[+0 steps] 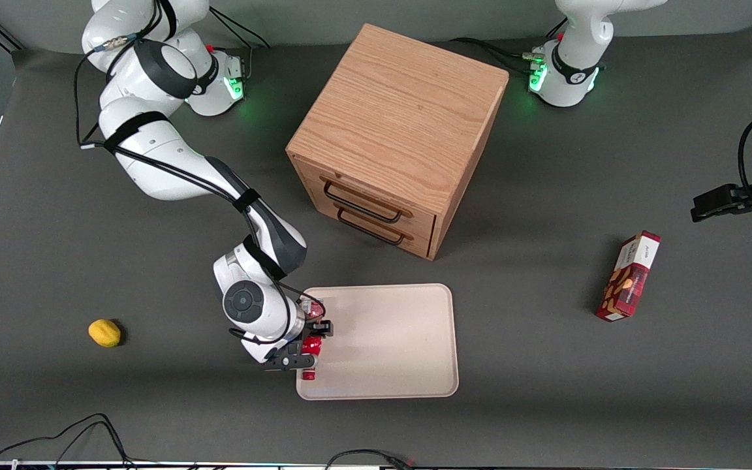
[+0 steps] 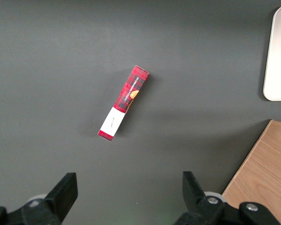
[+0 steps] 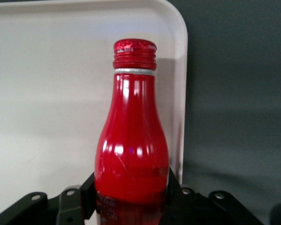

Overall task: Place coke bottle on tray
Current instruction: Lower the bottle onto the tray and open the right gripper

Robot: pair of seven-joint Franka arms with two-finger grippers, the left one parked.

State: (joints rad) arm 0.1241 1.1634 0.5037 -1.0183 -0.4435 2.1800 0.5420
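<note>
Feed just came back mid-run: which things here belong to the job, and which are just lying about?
Job: coke bottle, clamped in the right arm's hand over the tray's edge; tray.
Lying about: wooden drawer cabinet, red snack box, lemon.

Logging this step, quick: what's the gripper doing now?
Gripper: shut on the coke bottle, over the tray edge.

a robotics lab: two white arms bolted to a grey-matted table [image 1: 56, 248], status lights glowing green, cables trailing, gripper [image 1: 309, 344] over props.
</note>
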